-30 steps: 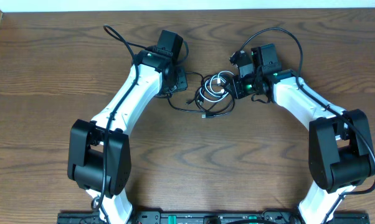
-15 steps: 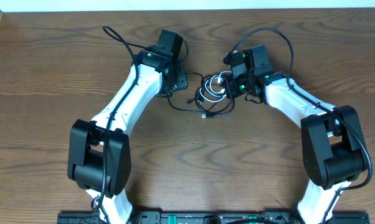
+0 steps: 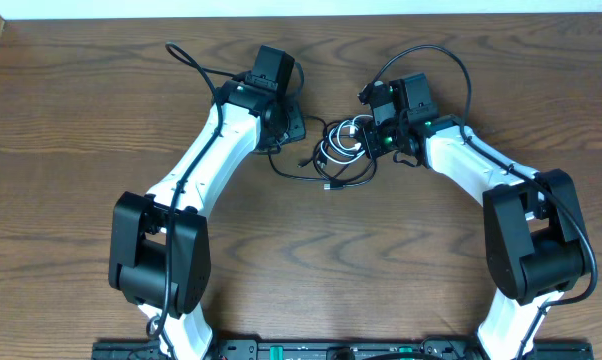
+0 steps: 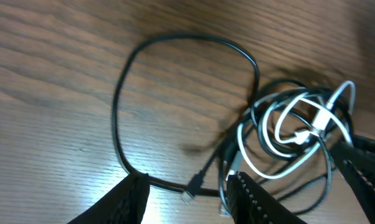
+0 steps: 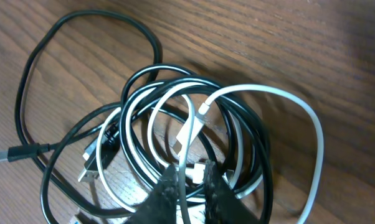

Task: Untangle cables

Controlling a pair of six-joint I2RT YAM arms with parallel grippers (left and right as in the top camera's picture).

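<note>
Cables: we see the white cable [image 5: 187, 134] and the black cable [image 4: 187, 36] in one small tangle on the table [image 3: 81, 120], between the two grippers and closer to the right one.
White cable: it coils in a few loops inside the black turns, and one wider loop swings out past them. Two white plug ends lie near the middle of the coil.
Black cable: several turns wrap around the white loops. One long, open loop runs out from the tangle toward the left arm and lies flat on the wood.
Black plug: in the left wrist view we find a small plug end on the table, just in front of the gap between the left fingers [image 4: 128, 199].
Left gripper [image 4: 186, 186]: its fingers are partly open and hold nothing. It hovers over the long black loop.
Right gripper [image 5: 190, 177]: its fingers [image 5: 166, 196] are drawn almost together at the edge of the coil, with a white strand running down into the narrow gap. We read that as a pinch on the white cable.
Black turns at the right fingers: they pass just beside the tips, and we cannot tell whether any is caught.
</note>
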